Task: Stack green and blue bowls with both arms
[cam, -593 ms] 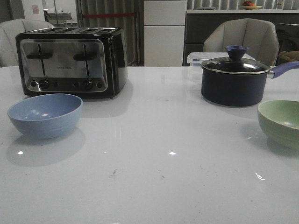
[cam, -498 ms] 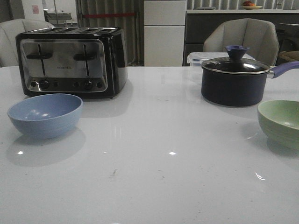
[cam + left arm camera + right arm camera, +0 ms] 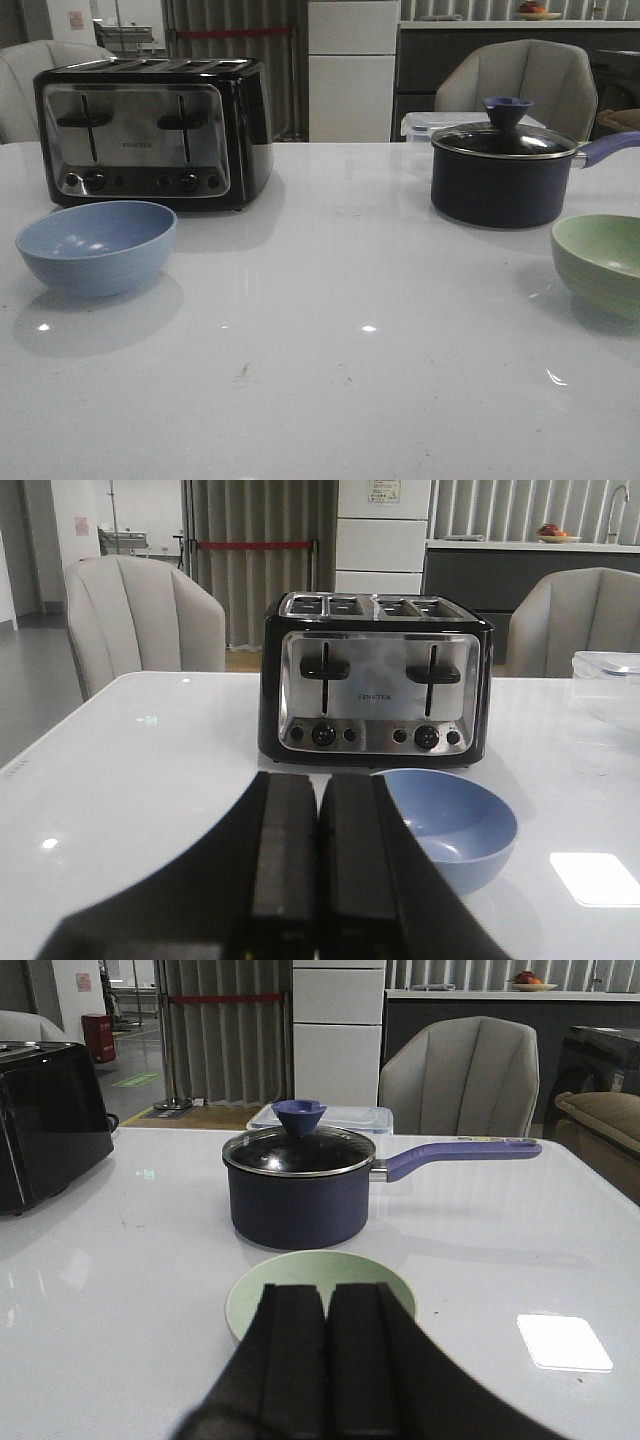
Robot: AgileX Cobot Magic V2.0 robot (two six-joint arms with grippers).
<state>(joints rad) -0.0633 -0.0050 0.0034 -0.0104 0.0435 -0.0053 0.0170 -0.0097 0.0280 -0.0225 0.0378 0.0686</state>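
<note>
A: Start at the left. What sits there?

B: The blue bowl stands upright on the white table, at about nine o'clock from the table's middle. The black and chrome toaster is just behind it, near eleven o'clock.

A: And the left gripper?

B: Only the wrist view shows it. Its two black fingers are pressed flat together with barely a seam between them, and nothing is held. The blue bowl lies just past the fingertips, a little toward the two o'clock side, apart from them.

A: The middle of the table?

B: Bare tabletop with light glints.

A: Further right?

B: A dark navy saucepan with a glass lid and a purple handle, at around two o'clock. A clear lidded container sits behind it. The green bowl is at three o'clock, upright, cut off by the frame edge, in front of the saucepan and apart from it.

A: The right gripper?

B: Same as the other: fingers closed against each other, gripping nothing. The green bowl shows just beyond the tips, partly hidden by them; I cannot tell whether they touch it.
</note>
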